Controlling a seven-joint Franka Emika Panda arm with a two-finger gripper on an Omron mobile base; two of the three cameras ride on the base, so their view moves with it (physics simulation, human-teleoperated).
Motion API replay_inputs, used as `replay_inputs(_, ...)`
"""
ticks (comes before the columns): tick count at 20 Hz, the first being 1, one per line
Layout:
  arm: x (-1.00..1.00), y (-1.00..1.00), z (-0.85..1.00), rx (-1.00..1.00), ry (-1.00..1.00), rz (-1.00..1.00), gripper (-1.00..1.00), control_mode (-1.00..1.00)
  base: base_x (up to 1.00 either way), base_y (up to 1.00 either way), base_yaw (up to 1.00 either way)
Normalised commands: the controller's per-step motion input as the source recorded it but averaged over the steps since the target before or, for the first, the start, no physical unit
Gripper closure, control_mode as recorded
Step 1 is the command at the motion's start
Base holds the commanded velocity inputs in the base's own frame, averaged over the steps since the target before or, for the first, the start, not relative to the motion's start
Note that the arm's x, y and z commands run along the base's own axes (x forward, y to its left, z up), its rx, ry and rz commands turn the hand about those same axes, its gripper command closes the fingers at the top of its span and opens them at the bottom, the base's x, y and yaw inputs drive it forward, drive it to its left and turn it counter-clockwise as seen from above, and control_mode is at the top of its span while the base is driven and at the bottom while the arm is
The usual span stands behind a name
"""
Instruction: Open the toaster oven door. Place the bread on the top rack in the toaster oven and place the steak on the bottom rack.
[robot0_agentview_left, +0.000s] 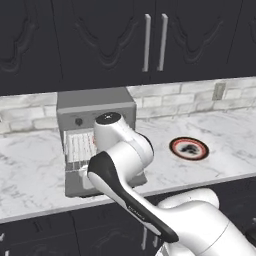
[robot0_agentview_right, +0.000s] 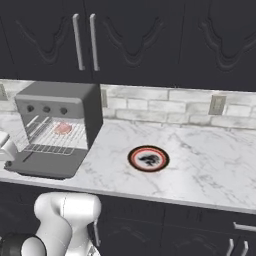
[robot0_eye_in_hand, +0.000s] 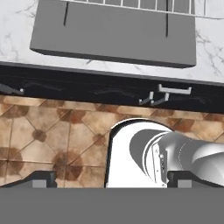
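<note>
With the toaster oven door (robot0_eye_in_hand: 113, 35) already dropped flat onto the worktop (robot0_agentview_right: 200, 165), step one looks done; hand (robot0_eye_in_hand: 114, 180) is released, finger tips wide apart with nothing between them.

Hand sits on the near side of the toaster oven (robot0_agentview_right: 85, 115), out past the worktop's near edge and aimed down; its view takes in the door, the dark cabinet fronts below and the tiled floor (robot0_eye_in_hand: 52, 135).

Key relation: the oven opening lies on the far side of the hand, beyond the open door; the door's long axis runs left-right, square across the hand's line of approach; any reach into the racks has to clear that panel first.

Steak (robot0_agentview_right: 62, 128) is inside the oven, lying on a wire rack (robot0_agentview_right: 52, 137) toward the back; cannot tell from this angle whether that is the top or bottom rack.

Red-rimmed plate (robot0_agentview_right: 148, 158) sits on the worktop well to the right of the oven; it carries a dark pattern and no lump or slab that I can make out.

Judgement: task is well along, hand unloaded; the rack level of the steak needs checking; risk is clipping the door's near edge or snagging a rack on any re-entry.
</note>
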Motion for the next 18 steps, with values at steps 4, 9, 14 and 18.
replay_inputs(4,0.0,0.0,0.0,0.0,0.0,0.0,-1.0,1.0,0.0,0.76,-0.1)
replay_inputs(9,0.0,0.0,0.0,0.0,0.0,0.0,-1.0,1.0,0.0,0.72,-0.1)
replay_inputs(14,0.0,0.0,0.0,0.0,0.0,0.0,-1.0,1.0,0.04,0.64,-0.09)
replay_inputs(18,0.0,0.0,0.0,0.0,0.0,0.0,-1.0,1.0,0.08,0.64,-0.04)
